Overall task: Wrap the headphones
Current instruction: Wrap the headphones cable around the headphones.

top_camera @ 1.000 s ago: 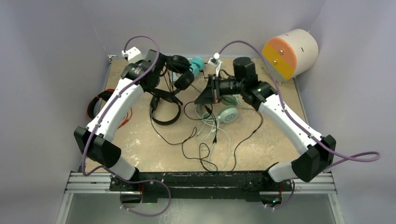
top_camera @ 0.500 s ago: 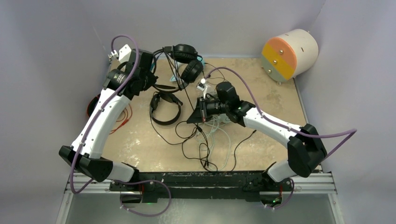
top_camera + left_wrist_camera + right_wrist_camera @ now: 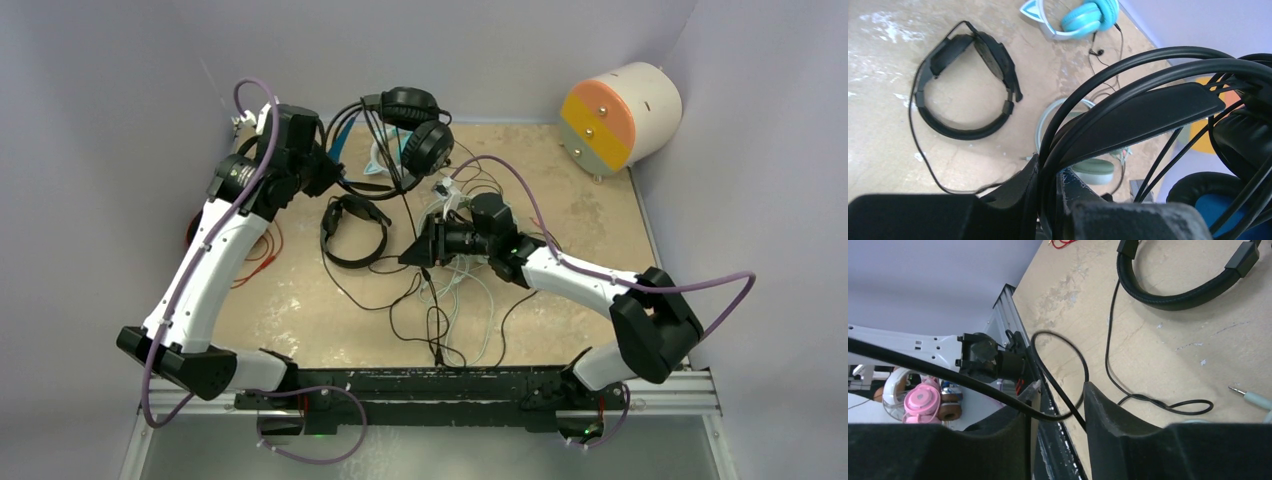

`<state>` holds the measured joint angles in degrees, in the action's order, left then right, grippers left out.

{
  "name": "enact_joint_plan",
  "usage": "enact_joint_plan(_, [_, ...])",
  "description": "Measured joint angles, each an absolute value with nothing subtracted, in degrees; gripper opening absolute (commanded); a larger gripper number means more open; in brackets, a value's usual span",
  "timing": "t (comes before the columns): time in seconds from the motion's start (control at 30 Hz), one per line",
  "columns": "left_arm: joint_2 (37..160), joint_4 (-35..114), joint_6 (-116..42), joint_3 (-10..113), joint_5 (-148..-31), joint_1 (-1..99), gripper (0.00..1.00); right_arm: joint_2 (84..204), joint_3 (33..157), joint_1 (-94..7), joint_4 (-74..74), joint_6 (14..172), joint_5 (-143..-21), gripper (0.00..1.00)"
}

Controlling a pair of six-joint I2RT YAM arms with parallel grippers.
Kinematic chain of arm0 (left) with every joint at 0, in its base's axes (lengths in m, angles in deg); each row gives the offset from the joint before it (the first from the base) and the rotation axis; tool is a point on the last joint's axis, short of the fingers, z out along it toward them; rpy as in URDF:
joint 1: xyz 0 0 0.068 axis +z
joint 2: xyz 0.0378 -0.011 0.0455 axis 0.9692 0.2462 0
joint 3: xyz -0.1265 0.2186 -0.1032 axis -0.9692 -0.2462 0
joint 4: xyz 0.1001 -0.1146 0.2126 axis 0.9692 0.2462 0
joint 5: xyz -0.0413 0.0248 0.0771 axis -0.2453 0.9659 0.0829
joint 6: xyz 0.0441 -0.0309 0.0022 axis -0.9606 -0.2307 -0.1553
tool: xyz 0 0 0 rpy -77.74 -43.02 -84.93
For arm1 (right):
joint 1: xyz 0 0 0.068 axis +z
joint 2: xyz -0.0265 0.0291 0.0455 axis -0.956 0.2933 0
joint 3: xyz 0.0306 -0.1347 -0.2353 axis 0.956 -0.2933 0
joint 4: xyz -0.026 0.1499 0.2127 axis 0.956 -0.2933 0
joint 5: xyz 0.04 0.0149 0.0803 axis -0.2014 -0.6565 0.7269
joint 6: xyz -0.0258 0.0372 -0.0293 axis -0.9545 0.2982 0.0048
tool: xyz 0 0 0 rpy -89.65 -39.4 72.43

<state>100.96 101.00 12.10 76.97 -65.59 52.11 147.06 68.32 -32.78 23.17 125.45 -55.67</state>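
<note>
Headphones [image 3: 410, 125], the black pair with blue inside, hang in the air over the far middle of the surface [image 3: 580, 210]. The left end effector [image 3: 1048, 189] is clamped on their headband and holds them up high, so the cable [image 3: 1086, 372] can hang down free. The right end effector [image 3: 1058, 440] is lower, near the middle, with its fingers apart. The cable runs through the gap between them but is not pinched. I think that lets the cable slide while it gets wound around the pair. The wrapping looks well under way, though lots of cable lies loose on the near part of the surface. Four more pairs wait: a small black one [image 3: 960, 134] lying flat left of middle, a mint one [image 3: 1093, 170] partly under the right arm, a teal one [image 3: 1088, 12] with cat ears at the far edge, and a red one [image 3: 200, 225] at the left edge. Loose cables cross each other, so the wrong one could get pulled along.
</note>
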Motion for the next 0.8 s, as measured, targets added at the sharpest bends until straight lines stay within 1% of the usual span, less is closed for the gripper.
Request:
enact_joint_plan(0.23, [100.2,100.5,12.4,78.1,-68.5,52.1,0.0,147.1,65.7,-32.8,25.5,123.6,-56.1,0.63])
enact_joint_plan(0.3, [100.2,100.7,12.4,79.4,-68.8,52.1,0.0,147.2,64.8,-32.8,26.4,123.2,-55.8,0.69])
enact_joint_plan(0.33, [100.2,100.8,12.4,80.2,-68.9,52.1,0.0,147.3,64.3,-32.8,27.3,123.1,-55.5,0.75])
enact_joint_plan(0.4, [100.2,100.8,12.4,81.7,-69.0,52.1,0.0,147.6,63.1,-32.8,29.2,122.9,-55.3,0.8])
enact_joint_plan(0.47, [100.2,100.9,12.4,83.2,-69.3,52.1,0.0,148.0,61.4,-32.8,31.4,122.5,-55.1,0.81])
enact_joint_plan(0.57, [100.2,101.1,12.4,84.5,-69.3,52.1,0.0,148.2,58.7,-32.8,33.8,122.1,-55.1,0.79])
enact_joint_plan(0.7, [100.2,102.0,12.4,85.4,-69.2,52.1,0.0,149.3,57.2,-32.8,35.3,121.5,-55.1,0.78])
enact_joint_plan(0.73, [100.2,102.4,12.4,85.7,-69.2,52.1,0.0,149.7,56.8,-32.8,35.7,121.3,-55.1,0.78])
enact_joint_plan(0.8, [100.2,103.1,12.3,86.1,-69.2,52.1,0.0,150.3,55.8,-32.7,36.5,120.9,-55.2,0.72])
